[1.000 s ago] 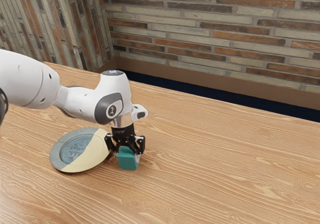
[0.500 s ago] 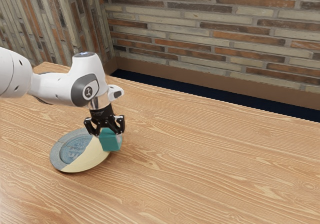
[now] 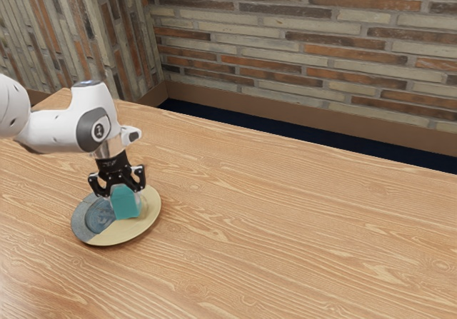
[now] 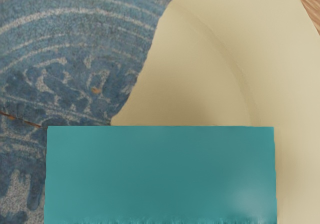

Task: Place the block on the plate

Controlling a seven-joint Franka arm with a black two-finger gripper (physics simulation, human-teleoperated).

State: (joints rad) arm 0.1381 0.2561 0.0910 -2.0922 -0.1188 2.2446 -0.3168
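one smooth, flat-faced teal block (image 3: 126, 203) sits pinched between the jaws of the black gripper (image 3: 125, 188), over the round plate (image 3: 116, 235), part plain cream, part mottled blue-grey with worn, pale patterning. swirling grain runs across the wooden table (image 3: 285, 240); rough, narrow bricks face the wall (image 3: 307, 48).

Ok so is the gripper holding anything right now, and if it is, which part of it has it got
Yes, the teal block. The gripper has it by its upper part, from two opposite sides.
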